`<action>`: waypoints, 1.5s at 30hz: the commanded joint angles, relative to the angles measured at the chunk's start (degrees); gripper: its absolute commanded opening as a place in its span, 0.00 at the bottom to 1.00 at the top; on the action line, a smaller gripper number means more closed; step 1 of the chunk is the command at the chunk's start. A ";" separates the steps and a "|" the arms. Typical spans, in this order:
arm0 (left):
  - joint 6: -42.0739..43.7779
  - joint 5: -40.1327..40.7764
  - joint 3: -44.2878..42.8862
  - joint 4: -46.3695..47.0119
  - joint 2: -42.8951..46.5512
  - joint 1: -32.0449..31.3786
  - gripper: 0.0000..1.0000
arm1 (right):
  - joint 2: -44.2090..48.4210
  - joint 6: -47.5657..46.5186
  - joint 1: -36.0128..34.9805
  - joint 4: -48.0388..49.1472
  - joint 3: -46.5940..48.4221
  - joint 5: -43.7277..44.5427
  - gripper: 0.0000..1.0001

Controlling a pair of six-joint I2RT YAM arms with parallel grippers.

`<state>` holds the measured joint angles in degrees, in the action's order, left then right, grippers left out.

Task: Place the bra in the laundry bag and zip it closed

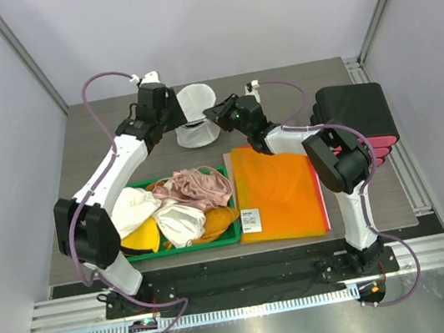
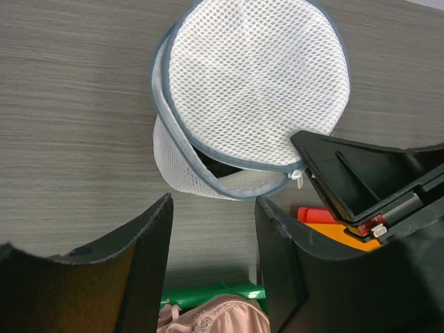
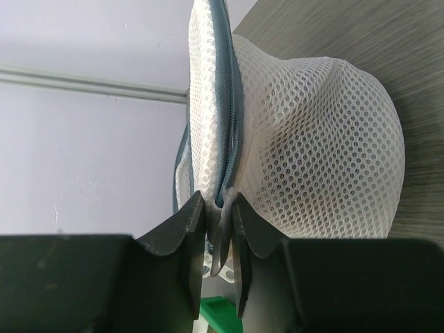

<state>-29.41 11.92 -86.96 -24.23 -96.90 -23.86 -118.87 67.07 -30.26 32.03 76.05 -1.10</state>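
The laundry bag (image 1: 195,116) is a white mesh dome at the back middle of the table, its round flap (image 2: 257,83) lifted and the rim partly unzipped. A dark shape (image 2: 211,165) shows in the gap under the flap; it looks like the black bra, mostly hidden inside. My right gripper (image 3: 219,208) is shut on the bag's grey zipper rim (image 3: 229,139) at its right edge, and it also shows in the left wrist view (image 2: 361,180). My left gripper (image 2: 214,208) is open and empty, just left of the bag, touching nothing.
A green bin (image 1: 217,239) at the front left holds a pink lacy garment (image 1: 200,185), white bras (image 1: 180,220) and a yellow one (image 1: 140,238). An orange sheet (image 1: 281,191) lies right of it. A black box (image 1: 358,115) stands at the far right.
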 commanded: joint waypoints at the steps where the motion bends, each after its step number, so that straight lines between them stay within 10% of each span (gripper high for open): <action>1: 2.24 -5.92 3.72 7.35 2.07 -0.14 0.52 | 3.64 4.55 -0.85 -1.71 -0.03 3.92 0.25; 8: 8.04 -8.76 4.25 13.06 0.14 -2.24 0.30 | 5.31 7.81 -2.08 -3.81 -0.46 4.44 0.26; 14: 13.57 -5.35 4.87 15.44 -1.18 -5.84 0.45 | 6.81 10.27 -2.35 -5.84 -0.73 4.88 0.26; 45: 14.73 5.04 9.35 26.16 -4.17 -8.75 0.38 | 8.30 18.10 -3.93 -7.07 -0.64 4.88 0.26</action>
<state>-14.55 14.96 -75.53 -1.48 -100.73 -32.25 -114.96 84.23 -33.30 23.40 74.94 2.90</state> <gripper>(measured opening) 0.395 0.257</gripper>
